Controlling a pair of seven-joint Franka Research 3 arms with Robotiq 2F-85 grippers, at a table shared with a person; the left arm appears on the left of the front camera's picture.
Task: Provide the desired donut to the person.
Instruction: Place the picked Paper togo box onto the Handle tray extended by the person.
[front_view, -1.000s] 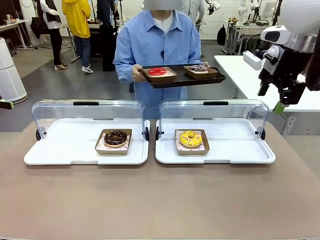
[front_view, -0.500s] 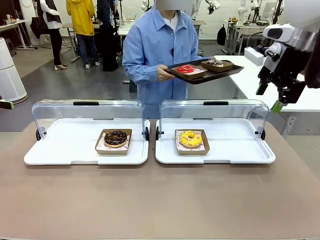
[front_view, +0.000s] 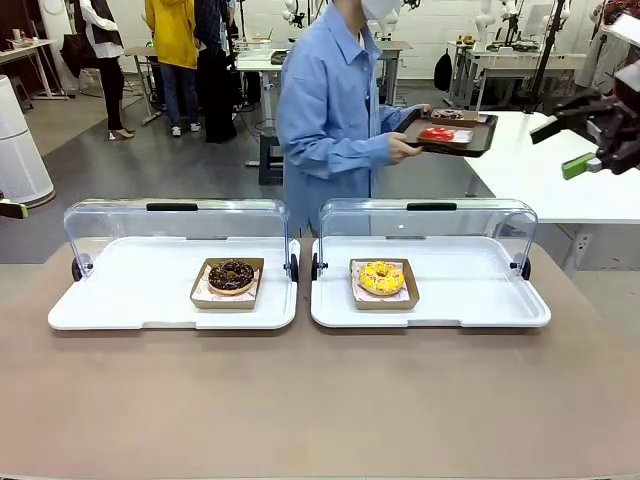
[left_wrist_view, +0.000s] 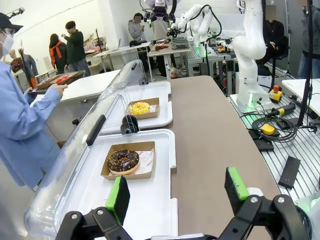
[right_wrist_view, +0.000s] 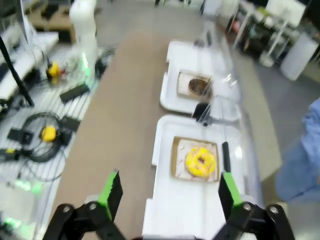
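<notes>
Yellow donut (front_view: 381, 277) in paper tray inside right case (front_view: 520, 312), chocolate donut (front_view: 231, 275) in left case; lids up for access. We see right gripper (right_wrist_view: 167, 192) released, high up, off to the right of yellow one; left gripper (left_wrist_view: 176, 192) released. Person (front_view: 330, 110) turned aside, carrying tray.

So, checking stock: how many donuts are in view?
4: chocolate donut in the left display tray, yellow donut in the right one, red donut and a darker one on the person's tray.
</notes>
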